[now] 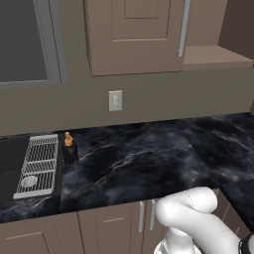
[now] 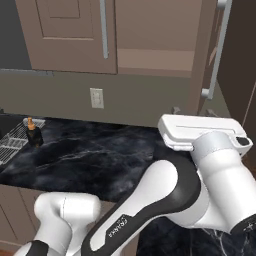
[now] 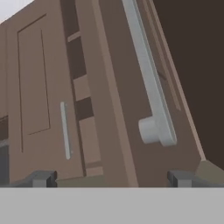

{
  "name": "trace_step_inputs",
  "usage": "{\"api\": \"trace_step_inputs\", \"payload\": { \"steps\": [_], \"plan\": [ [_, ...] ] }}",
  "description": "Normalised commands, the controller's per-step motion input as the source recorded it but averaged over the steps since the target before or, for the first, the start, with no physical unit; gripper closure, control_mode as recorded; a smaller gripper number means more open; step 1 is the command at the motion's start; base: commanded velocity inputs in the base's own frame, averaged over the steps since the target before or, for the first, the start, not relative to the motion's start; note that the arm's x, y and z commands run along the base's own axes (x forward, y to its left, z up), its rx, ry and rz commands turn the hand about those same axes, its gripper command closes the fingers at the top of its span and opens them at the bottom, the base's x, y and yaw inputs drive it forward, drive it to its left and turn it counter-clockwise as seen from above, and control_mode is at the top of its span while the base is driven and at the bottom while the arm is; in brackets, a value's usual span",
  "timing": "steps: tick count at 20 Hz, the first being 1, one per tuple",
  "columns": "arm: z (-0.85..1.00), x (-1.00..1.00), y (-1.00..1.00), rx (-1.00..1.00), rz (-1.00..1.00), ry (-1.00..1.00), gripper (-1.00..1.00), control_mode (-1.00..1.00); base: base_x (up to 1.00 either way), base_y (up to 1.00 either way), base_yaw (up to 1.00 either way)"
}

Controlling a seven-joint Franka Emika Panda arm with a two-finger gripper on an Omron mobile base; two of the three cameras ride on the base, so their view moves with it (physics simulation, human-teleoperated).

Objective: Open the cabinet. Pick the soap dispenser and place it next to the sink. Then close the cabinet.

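Lettering "FRANKA" runs along the arm (image 2: pixel 165 200) beside the cabinet (image 2: pixel 150 40).

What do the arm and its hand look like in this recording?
The arm is glossy white with rounded, tube-like links and dark grey to black bands at the joints. One dark band carries small white lettering that reads "FRANKA". The hand is a flat white block with a dark slot along its face. In the hand view its two finger tips are small, dark grey and blocky. No cables show.
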Motion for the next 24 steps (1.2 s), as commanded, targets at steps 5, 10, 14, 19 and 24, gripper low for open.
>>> {"api": "trace_step_inputs", "payload": {
  "steps": [5, 10, 14, 19, 24],
  "plan": [
    [0.00, 0.19, -0.29, -0.02, 0.00, 0.00, -1.00, -1.00, 0.00, 0.00, 0.00],
    [0.00, 0.13, -0.44, 0.00, 0.00, 0.00, -1.00, -1.00, 0.00, 0.00, 0.00],
    [-0.08, 0.28, -0.25, -0.01, 0.00, 0.00, -1.00, -1.00, 0.00, 0.00, 0.00],
    [-0.22, 0.32, -0.15, -0.01, 0.03, 0.00, -1.00, -1.00, 0.00, 0.00, 0.00],
    [-0.09, 0.27, -0.06, 0.00, 0.13, 0.00, -1.00, -1.00, 0.00, 0.00, 0.00]
  ]
}}
